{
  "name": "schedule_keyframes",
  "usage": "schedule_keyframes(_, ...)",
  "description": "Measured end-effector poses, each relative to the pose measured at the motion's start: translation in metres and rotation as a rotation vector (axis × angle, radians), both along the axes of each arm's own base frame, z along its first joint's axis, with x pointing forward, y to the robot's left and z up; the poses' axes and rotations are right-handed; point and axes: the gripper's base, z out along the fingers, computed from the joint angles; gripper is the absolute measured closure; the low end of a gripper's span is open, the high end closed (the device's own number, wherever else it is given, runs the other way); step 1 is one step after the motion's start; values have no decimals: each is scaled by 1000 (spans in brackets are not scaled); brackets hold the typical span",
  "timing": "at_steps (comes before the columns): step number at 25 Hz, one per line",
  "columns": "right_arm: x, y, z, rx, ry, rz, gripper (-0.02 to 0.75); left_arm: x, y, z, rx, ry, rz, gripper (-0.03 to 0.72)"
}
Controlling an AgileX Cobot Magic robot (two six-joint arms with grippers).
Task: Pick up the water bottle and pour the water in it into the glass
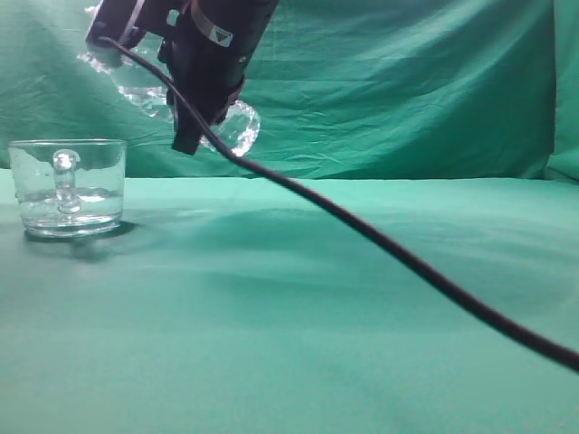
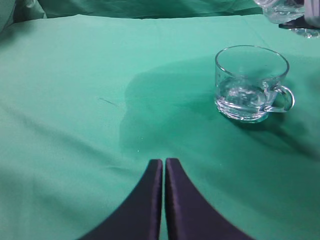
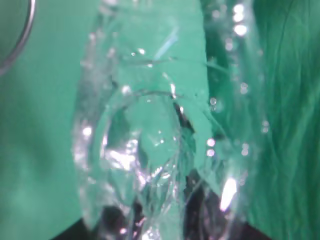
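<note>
Right claw (image 1: 185, 136) raised, tilting water bottle (image 1: 145, 86) (leftward)

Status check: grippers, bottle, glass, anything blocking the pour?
Right gripper around water bottle, held tilted in the air right of the glass. Left gripper shut, empty. Glass holds some water. Nothing between them.

The bottle (image 1: 149, 90) is clear ribbed plastic, held in the air, tipped steeply with its base (image 1: 237, 128) lower right and its neck end up left, above and right of the glass (image 1: 68, 188). The glass, a short wide clear mug, stands upright on the green surface (image 1: 298, 316) with its rounded handle (image 1: 65, 181) facing the exterior camera. Clear water (image 2: 240, 95) fills its lower part
</note>
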Motion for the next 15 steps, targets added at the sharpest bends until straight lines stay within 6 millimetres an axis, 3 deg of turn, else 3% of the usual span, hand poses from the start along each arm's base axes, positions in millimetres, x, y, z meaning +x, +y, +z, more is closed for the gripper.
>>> schedule_keyframes(4,-5,-9,30,333,157,-207,526,0,0,0,0,0,0,688)
schedule_keyframes(9,-14,-52,76,619,253,-272,526,0,0,0,0,0,0,688)
schedule_keyframes(15,-18,-121,63,728,376,-220,526,0,0,0,0,0,0,688)
